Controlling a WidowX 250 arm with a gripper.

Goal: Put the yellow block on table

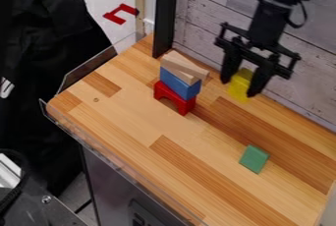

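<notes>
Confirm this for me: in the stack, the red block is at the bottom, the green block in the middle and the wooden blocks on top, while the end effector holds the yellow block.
Not quite: the camera view shows the blue block in the middle, not a green one. The rest stands.

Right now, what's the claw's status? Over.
Claw: shut on yellow block. Block: held near the wall. Possible bump: block tower alongside.
</notes>
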